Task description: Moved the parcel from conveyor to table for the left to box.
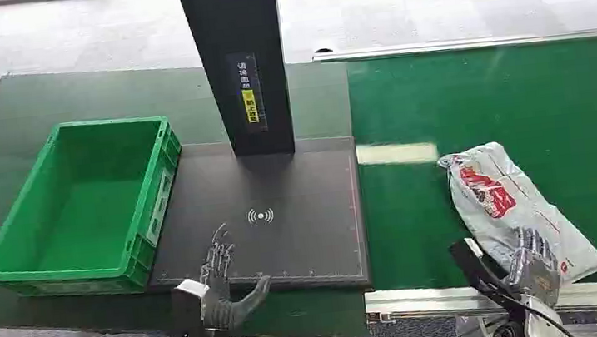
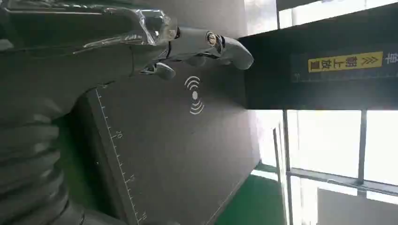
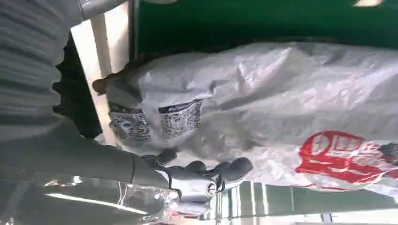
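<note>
The parcel point(image 1: 499, 197) is a grey plastic mailer with red print, lying flat on the green conveyor belt point(image 1: 522, 95) near its front rail. My right hand point(image 1: 531, 265) lies on the parcel's near end with fingers spread over it. In the right wrist view the parcel point(image 3: 281, 93) shows its printed labels, with the fingers of my right hand point(image 3: 197, 180) stretched along its edge. My left hand point(image 1: 222, 289) hovers open over the near edge of the black pad point(image 1: 286, 237), holding nothing. The left wrist view shows my left hand point(image 2: 141, 47) above the pad point(image 2: 178, 150).
An empty green crate point(image 1: 153, 209) stands to the left of the pad on the dark table. A black upright column point(image 1: 237, 58) rises from the pad's far side. The conveyor's metal rail point(image 1: 426, 299) runs along the front, under my right arm.
</note>
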Controlling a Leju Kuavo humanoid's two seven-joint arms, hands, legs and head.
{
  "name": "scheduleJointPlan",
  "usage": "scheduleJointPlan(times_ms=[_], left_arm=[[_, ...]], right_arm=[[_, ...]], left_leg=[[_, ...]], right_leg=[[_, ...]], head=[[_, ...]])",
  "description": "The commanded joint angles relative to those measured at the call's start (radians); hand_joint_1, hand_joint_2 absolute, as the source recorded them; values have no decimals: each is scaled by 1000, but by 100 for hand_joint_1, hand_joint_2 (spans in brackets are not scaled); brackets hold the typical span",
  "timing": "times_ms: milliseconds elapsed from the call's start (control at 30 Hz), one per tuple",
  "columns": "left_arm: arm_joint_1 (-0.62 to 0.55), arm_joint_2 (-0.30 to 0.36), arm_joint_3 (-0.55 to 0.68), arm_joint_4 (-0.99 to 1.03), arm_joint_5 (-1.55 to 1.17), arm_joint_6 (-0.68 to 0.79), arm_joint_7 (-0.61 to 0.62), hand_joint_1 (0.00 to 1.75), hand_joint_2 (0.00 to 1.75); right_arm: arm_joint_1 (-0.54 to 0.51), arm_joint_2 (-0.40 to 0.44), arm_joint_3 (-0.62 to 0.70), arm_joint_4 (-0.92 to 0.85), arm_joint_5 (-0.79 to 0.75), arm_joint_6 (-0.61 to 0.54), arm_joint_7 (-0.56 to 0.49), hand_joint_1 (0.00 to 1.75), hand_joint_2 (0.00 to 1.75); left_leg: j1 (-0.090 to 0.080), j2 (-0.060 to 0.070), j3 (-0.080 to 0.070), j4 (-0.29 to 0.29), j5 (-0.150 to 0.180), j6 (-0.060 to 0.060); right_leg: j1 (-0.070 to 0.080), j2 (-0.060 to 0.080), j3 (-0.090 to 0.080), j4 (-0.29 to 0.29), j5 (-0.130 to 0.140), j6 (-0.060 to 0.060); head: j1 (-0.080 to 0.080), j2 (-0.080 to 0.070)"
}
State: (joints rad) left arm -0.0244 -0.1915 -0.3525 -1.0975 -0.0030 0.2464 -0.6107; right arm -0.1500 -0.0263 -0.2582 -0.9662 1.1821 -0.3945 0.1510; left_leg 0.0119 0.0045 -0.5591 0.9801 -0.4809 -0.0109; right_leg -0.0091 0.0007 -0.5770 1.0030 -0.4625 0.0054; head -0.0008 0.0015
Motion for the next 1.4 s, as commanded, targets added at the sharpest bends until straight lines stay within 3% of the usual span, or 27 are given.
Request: scheduleJointPlan(times_ms=[33,300,333,400,433,967,1067,1100,1167,1200,1233,1300,1400], left_arm=[[-7,19,0,33,1,16,6,0,175],[12,28,2,34,6,37,-5,0,175],[17,31,2,34,9,42,-11,0,175],[17,31,2,34,9,42,-11,0,175],[19,34,1,36,15,49,-20,0,175],[17,36,-5,31,31,54,-26,0,175],[16,34,0,31,36,65,-32,0,175],[18,35,6,18,40,72,-36,0,175],[26,41,12,-27,40,85,-39,0,175],[30,50,13,-61,59,85,-24,0,175],[33,52,32,-87,58,103,-27,0,175],[38,59,60,-131,49,108,-13,0,175],[45,63,126,-216,21,89,2,0,175]], right_arm=[[43,28,-53,-76,120,53,109,0,175],[51,66,-63,-88,123,124,134,3,175],[52,67,-57,-89,115,124,122,106,175],[52,67,-57,-89,115,124,122,106,175],[48,66,-49,-86,102,130,109,175,175],[-5,61,0,-45,51,114,60,175,175],[-16,71,31,-79,-7,40,-24,175,175],[-18,84,51,-133,-80,-2,-109,175,175],[-6,96,112,-271,-108,-73,-163,175,175],[1,89,171,-364,-138,-72,-140,175,175],[-1,93,231,-464,-191,-116,-210,175,175],[-17,84,336,-568,-236,-78,-231,175,175],[-140,71,523,-612,-299,41,-245,175,175]], left_leg=[[0,-2,1,-1,0,0],[0,-1,1,-1,0,0],[0,-1,3,-2,0,0],[0,0,2,-1,0,0],[0,0,3,-2,0,0],[0,1,1,-1,0,0],[0,1,0,-1,0,0],[0,2,1,-1,0,0],[0,4,-1,0,0,0],[-1,5,-1,0,0,0],[-1,6,-3,1,-1,0],[-1,7,-3,2,-1,0],[-1,7,-2,1,-1,0]], right_leg=[[0,-1,2,-1,0,0],[0,0,2,-1,0,-1],[0,-1,3,-2,0,-1],[0,0,2,-1,0,0],[1,0,3,-2,0,-1],[0,1,1,-1,0,0],[0,1,1,-1,0,0],[0,2,1,-1,1,0],[0,4,-2,1,1,0],[0,5,-2,1,1,0],[-1,6,-4,2,0,0],[-1,7,-6,4,0,-1],[-1,7,-5,3,1,-1]], head=[[0,0],[0,0],[0,0],[0,0],[0,0],[0,0],[0,0],[0,0],[0,0],[0,0],[0,0],[0,0],[0,0]])
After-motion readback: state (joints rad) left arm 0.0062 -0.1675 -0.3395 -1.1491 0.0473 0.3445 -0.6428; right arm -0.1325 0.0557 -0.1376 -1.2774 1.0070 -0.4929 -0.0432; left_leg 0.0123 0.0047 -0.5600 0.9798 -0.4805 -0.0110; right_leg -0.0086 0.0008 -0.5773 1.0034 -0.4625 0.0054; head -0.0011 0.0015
